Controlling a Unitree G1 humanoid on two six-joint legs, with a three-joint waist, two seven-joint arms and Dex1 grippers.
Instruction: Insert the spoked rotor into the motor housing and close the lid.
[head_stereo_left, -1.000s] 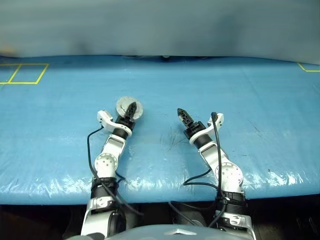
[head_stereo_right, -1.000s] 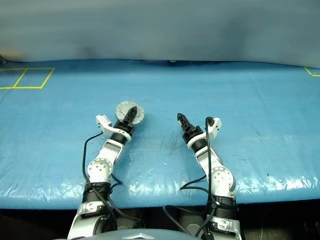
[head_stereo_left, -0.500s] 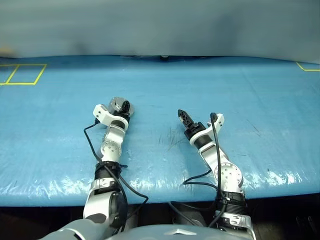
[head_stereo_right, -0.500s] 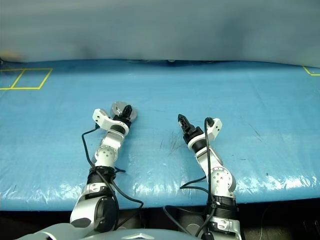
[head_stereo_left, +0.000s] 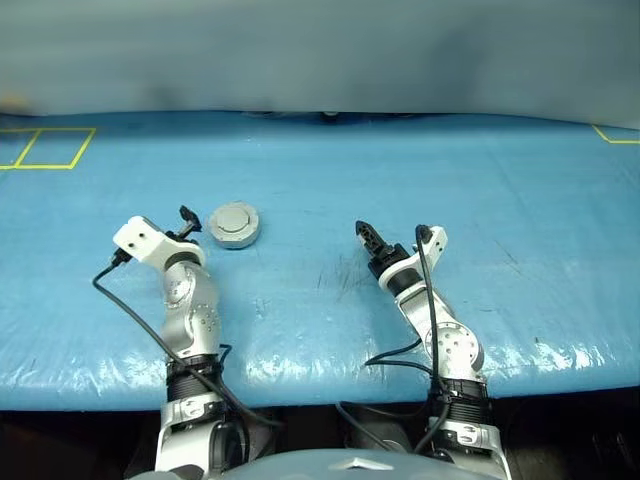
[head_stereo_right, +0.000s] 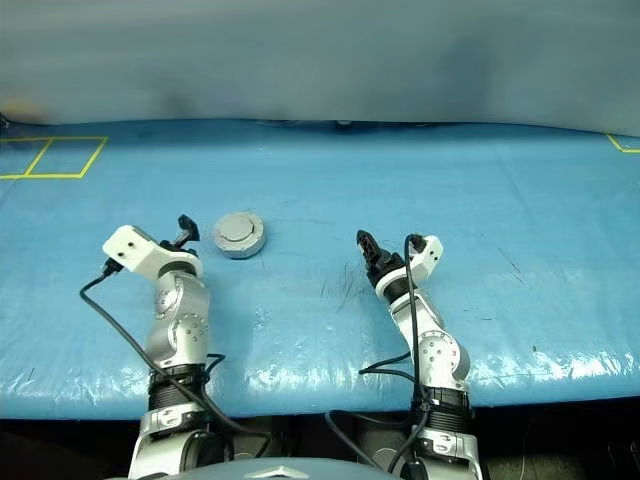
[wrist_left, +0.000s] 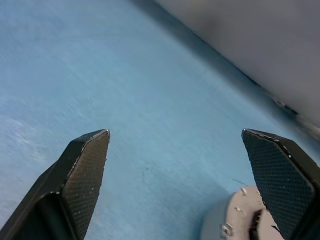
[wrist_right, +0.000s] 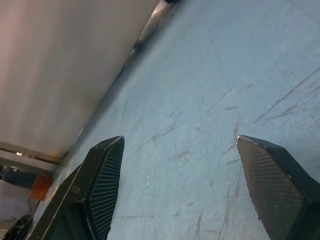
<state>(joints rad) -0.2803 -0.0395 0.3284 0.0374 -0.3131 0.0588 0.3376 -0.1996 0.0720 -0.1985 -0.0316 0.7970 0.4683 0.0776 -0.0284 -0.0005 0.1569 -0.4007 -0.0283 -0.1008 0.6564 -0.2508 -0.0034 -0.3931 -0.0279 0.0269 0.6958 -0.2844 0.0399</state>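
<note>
Grippers first, nearest the viewer. Right gripper (head_stereo_left: 366, 232): low over the table, pointing forward, jaws spread wide with nothing between them, as its wrist view confirms; well apart from the work, it reads as parked and waiting. Left gripper (head_stereo_left: 187, 221): out to the left side, angled toward the workpiece, jaws at full spread and empty; its right finger (wrist_left: 280, 185) stands over the rim of the grey puck in its wrist view, apart from it so far as can be judged, which suggests a release and not a grip. Motor housing (head_stereo_left: 234, 224): round silver-grey puck lying flat just beside the left gripper, smooth outer face of the lid (head_stereo_right: 238, 229) uppermost, so the case looks closed; spoked rotor presumably shut inside, though that cannot be checked from here. On this evidence the task appears at or near its end. Table (head_stereo_left: 420, 180): covered in a blue sheet, lightly scuffed with dark marks before the right gripper, glossy and wrinkled at the near edge. Yellow tape outlines (head_stereo_left: 48, 147): at the far left corner, another at the far right. Beyond: plain grey backdrop.
</note>
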